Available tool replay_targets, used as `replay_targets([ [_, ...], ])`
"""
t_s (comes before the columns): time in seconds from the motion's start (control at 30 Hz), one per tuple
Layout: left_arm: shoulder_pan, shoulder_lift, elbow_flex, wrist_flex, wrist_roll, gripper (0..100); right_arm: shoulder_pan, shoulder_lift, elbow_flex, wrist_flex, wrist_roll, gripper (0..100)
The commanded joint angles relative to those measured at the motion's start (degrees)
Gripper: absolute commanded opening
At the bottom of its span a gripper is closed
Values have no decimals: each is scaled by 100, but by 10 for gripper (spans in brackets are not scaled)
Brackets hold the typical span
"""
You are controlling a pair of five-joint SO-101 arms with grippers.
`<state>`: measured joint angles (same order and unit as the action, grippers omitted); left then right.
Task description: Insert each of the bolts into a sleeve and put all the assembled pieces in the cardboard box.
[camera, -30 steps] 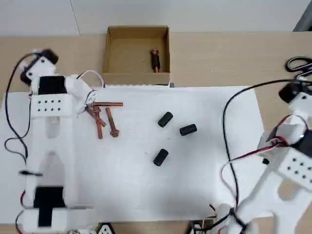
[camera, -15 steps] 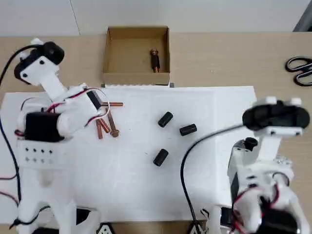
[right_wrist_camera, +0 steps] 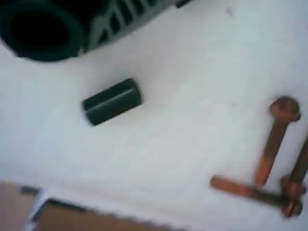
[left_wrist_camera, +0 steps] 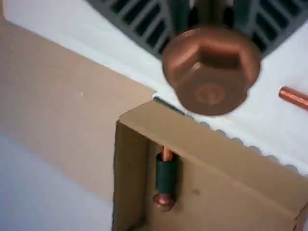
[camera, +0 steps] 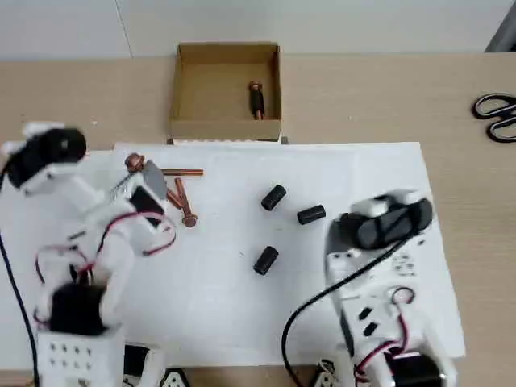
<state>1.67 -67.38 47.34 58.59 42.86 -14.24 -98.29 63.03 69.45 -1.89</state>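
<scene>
Tan wooden worktop (camera: 363,97) w/ a white sheet (camera: 242,322) over it. Brown cardboard box (camera: 226,131) sits at the far edge, already holding one copper bolt in a black sleeve (camera: 256,100). Left claw (left_wrist_camera: 211,17) is clamped on a copper hex-head bolt (left_wrist_camera: 211,70), raised over the sheet's left part, just beside the loose copper bolts (camera: 185,206). Right claw (right_wrist_camera: 72,21) seems to pinch a black tube sleeve (right_wrist_camera: 36,31), bore facing its camera. The two claws are well apart. Three loose black sleeves (camera: 273,197) lie mid-sheet.

Risks, as I judge them:
- Bolt & bore off-axis at mating: tip hits the sleeve rim, and one part twists or slips out.
- Grip seems close behind the bolt head, so the shank may tilt under load.
- A drop onto the bolt pile would scatter it.
- Round sleeves prob. roll if a passing claw nudges them.
</scene>
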Motion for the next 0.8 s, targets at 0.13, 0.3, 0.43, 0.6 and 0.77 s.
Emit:
replay_targets([
  [0.13, 413, -1635, 1464, -527, -18, 6, -1525, -558, 853, -497, -53, 2],
  [0.3, 765, -3033, 2000, -536, -62, 6, -2176, -541, 1204, -593, -35, 2],
  [0.43, 1160, -3754, 2316, -492, -352, 6, -2501, -532, 1266, -585, -26, 2],
  [0.6, 1591, -3640, 2281, -527, -343, 6, -2870, -470, 1266, -549, -26, 2],
  [0.77, 2356, -3648, 2281, -501, -70, 6, -3064, -470, 1336, -549, -26, 2],
])
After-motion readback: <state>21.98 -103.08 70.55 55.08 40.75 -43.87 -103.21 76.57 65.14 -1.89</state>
